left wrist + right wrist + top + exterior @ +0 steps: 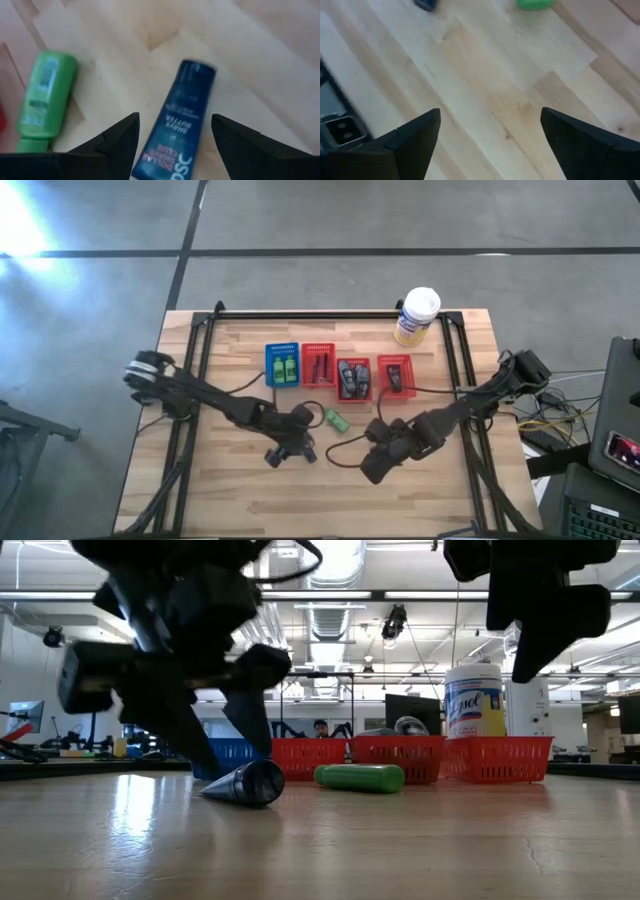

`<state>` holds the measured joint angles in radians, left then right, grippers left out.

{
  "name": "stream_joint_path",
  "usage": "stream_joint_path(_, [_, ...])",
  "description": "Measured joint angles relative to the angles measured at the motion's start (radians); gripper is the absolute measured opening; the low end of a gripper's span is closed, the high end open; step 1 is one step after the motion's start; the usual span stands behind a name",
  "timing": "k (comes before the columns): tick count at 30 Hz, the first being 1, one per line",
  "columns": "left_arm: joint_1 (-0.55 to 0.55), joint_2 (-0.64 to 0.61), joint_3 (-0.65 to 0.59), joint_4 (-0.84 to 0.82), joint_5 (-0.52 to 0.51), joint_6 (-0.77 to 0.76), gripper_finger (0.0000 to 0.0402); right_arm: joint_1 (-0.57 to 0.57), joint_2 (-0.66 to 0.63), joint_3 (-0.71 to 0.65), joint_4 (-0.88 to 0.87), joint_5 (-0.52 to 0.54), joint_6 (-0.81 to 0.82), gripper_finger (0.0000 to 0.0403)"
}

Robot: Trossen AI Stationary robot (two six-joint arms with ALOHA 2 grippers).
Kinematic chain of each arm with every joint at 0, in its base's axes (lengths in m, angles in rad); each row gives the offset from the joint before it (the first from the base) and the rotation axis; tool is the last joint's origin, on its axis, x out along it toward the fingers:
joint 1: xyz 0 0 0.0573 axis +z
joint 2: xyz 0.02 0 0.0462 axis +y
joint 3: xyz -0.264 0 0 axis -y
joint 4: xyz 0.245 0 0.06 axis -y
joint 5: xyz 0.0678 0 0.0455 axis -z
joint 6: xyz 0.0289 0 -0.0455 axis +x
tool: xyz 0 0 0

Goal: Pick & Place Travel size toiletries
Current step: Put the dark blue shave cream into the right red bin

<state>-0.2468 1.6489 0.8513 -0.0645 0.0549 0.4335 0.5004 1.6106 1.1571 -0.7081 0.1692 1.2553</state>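
A dark blue tube (182, 125) lies flat on the wooden table, also seen in the low view (248, 783). My left gripper (175, 119) is open and lowered over it (296, 446), one finger on each side and a gap showing to both. A green bottle (44, 97) lies on its side just beyond (335, 419) (360, 777). My right gripper (490, 125) is open and hovers above bare table (372, 452), to the right of the green bottle. Further green bottles sit in the blue basket (283, 366) and dark tubes in a red basket (353, 379).
A row of small baskets, one blue and three red (318, 366) (394, 375), stands across the table's far middle. A white-lidded yellow canister (416, 316) stands at the far right (474, 705). Bare wood lies toward the near edge (320, 500).
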Motion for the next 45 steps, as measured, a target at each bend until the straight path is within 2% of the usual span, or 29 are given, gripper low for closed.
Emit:
stream_joint_path(5, [0.027, 0.048, 0.071, -0.157, 0.026, 0.009, 0.0252, 0.037, 0.008, -0.001, -0.017, 0.018, 0.052, 0.0353])
stream_joint_path(11, [0.028, 0.026, 0.089, -0.264, 0.041, 0.0, 0.0252, 0.072, 0.018, -0.001, -0.013, 0.041, 0.065, 0.0347])
stream_joint_path(17, [0.041, 0.019, 0.077, -0.269, 0.03, -0.036, 0.0252, 0.079, 0.017, -0.006, -0.013, 0.043, 0.062, 0.0332])
stream_joint_path(21, [0.045, 0.022, 0.077, -0.214, 0.034, 0.018, 0.0247, 0.078, 0.017, -0.007, -0.011, 0.043, 0.062, 0.0322])
stream_joint_path(24, [0.046, 0.028, 0.078, -0.149, 0.103, 0.082, 0.0243, 0.078, 0.017, -0.007, -0.011, 0.043, 0.07, 0.0316])
stream_joint_path(27, [0.045, 0.061, 0.079, -0.151, 0.156, 0.115, 0.0243, 0.078, 0.017, -0.008, -0.011, 0.043, 0.085, 0.0311])
stream_joint_path(45, [0.067, 0.128, 0.135, -0.156, 0.142, 0.146, 0.0243, 0.078, 0.017, -0.018, -0.012, 0.043, 0.133, 0.0281])
